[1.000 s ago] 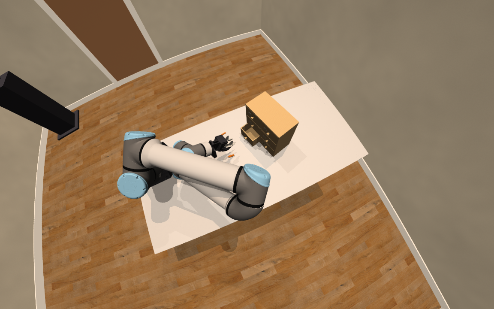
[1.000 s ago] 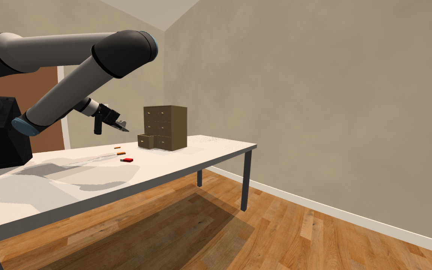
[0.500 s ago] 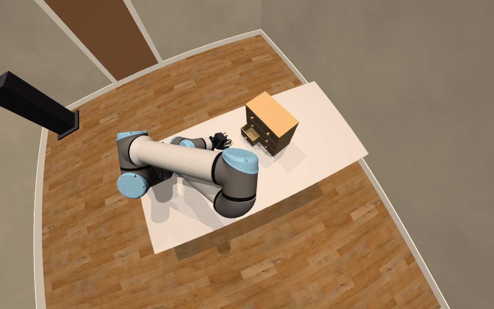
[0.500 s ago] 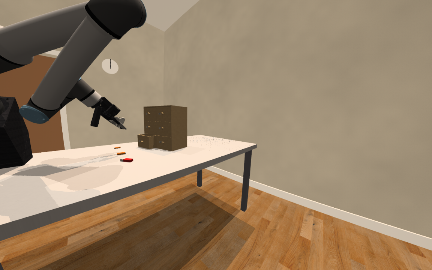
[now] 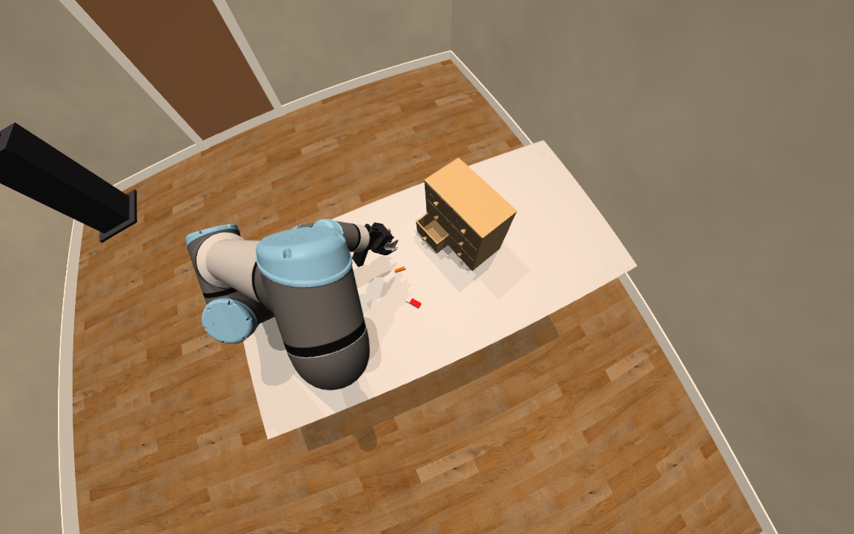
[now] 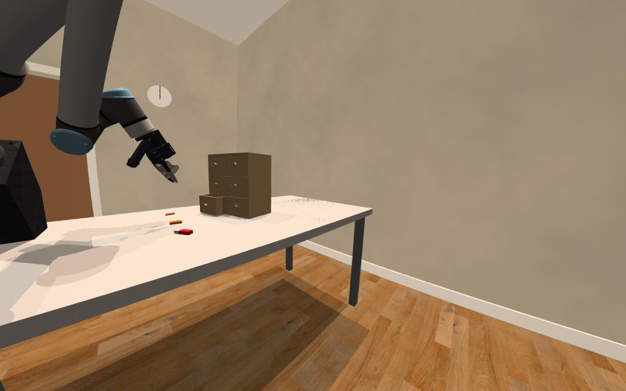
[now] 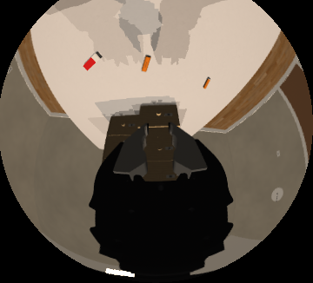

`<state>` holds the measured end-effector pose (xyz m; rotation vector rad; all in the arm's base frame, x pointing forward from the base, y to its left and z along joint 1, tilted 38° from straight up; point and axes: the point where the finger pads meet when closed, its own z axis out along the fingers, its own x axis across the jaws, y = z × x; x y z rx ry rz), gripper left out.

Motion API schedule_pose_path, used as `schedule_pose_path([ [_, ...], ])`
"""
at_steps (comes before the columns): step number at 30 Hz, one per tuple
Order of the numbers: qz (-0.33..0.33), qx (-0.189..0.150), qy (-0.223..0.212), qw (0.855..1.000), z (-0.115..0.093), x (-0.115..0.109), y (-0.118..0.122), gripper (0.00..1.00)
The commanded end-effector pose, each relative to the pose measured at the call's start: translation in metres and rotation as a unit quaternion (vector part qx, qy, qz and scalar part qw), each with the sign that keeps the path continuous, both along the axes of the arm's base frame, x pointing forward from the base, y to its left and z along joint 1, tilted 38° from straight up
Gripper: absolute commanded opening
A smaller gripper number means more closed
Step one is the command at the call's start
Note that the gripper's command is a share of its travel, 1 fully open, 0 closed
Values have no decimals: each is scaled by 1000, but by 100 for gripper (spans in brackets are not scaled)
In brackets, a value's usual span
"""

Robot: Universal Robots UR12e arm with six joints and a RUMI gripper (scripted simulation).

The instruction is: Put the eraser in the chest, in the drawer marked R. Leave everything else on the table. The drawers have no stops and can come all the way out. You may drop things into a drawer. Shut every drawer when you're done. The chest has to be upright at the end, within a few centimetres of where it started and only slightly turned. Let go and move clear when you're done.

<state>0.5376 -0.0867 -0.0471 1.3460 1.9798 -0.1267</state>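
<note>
The eraser [image 5: 414, 302] is a small red block with a white and black end, lying flat on the white table; it also shows in the side view [image 6: 183, 232] and the wrist view [image 7: 91, 62]. The brown chest [image 5: 468, 212] stands upright at the far side of the table, with its bottom-left drawer [image 5: 432, 230] pulled partly out, also seen from the side [image 6: 211, 203]. The drawer marks are too small to read. My gripper [image 5: 388, 246] [image 6: 171, 174] hovers well above the table, left of the chest. Its fingers stand narrow with nothing between them.
Two small orange cylinders lie on the table, one [image 6: 175, 222] close to the eraser and one [image 6: 169, 213] farther back; both show in the wrist view [image 7: 146, 62] [image 7: 207, 82]. The arm's base stands at the table's left end.
</note>
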Motion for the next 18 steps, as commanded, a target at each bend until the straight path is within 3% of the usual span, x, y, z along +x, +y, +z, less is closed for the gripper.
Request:
schedule_pose_path([
  [1,-37,-6,48,998,7,-6,5,20],
  [18,-119,-31,152,981,30,-27,18,20],
])
